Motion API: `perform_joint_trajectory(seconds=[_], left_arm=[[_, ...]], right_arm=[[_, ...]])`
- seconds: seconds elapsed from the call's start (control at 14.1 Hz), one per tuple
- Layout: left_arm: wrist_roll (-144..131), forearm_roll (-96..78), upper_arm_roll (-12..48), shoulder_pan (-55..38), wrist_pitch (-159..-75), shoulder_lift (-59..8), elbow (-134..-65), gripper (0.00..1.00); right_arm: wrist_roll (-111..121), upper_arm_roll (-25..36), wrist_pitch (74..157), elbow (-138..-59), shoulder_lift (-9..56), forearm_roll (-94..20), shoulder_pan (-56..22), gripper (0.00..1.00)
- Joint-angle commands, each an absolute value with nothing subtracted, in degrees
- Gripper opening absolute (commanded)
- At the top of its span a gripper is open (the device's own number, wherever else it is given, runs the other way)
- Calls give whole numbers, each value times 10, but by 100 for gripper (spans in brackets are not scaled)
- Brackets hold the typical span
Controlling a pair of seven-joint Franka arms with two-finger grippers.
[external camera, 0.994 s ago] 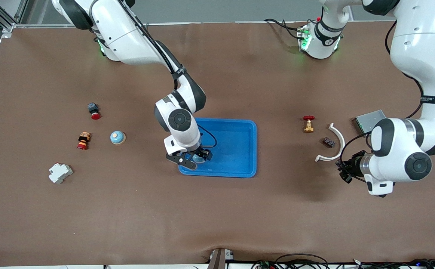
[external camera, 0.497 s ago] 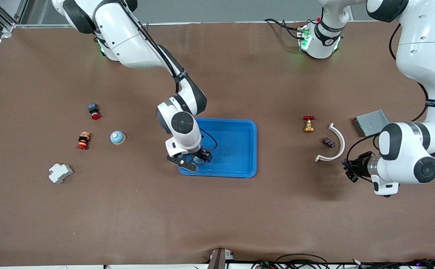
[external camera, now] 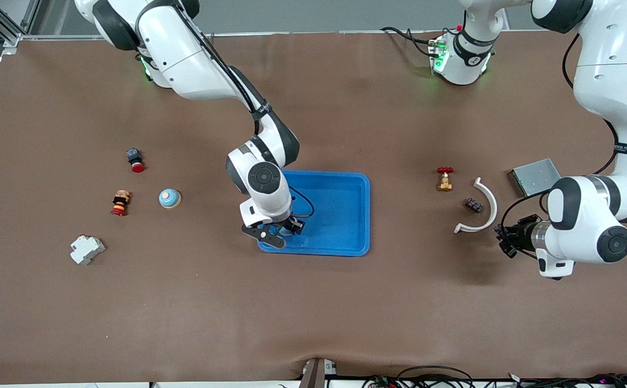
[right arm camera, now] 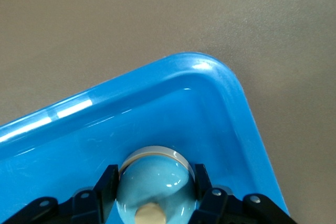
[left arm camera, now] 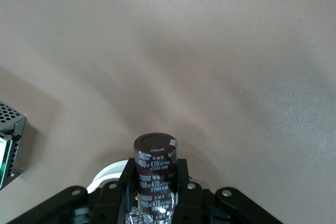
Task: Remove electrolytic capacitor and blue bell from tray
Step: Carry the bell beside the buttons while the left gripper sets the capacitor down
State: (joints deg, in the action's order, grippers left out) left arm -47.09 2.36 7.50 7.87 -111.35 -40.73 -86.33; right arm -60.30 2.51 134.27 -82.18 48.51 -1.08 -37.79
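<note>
Front view: one blue tray [external camera: 345,183] mid-desk [external camera: 313,312]; one blue bell [external camera: 170,198] loose toward the right arm's end. Left wrist view: left end effector [left arm camera: 155,182] clamped on one capacitor [left arm camera: 155,169]. Right wrist view: right end effector [right arm camera: 153,184] around a second bell [right arm camera: 152,182], inside tray corner; grip contact unclear

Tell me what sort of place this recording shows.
Probably a robotics lab bench: a brown-covered table with arm bases mounted along one edge, a blue tray mid-table, and scattered parts such as a brass valve and a white breaker.
</note>
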Motion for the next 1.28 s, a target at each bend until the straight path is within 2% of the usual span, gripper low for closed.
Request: perform_joint_trajectory(seconds=[0.0,0.43,0.71,0.92,1.21], left_arm=[[-459,51,78,90,-1120,-391,-883,0],[-461,73,82,90,-1120,-391,-882,0],[-460,72,82,91,-1120,-391,-883,0],[-460,73,82,91,-1129,-400,-882,0],[-459,76,82,89,-1142,-406,-898,0]], right_arm=[[-626,30,1332,-796,498,-2,-385,0],[-605,24,1181,-735,465,-11,-374,0],[-494,25,1166,-744,433,-12,-338,0],[-402,25,1169,-799,394,-12,-297,0],[-261,25,1251,-917,336,-22,-233,0]])
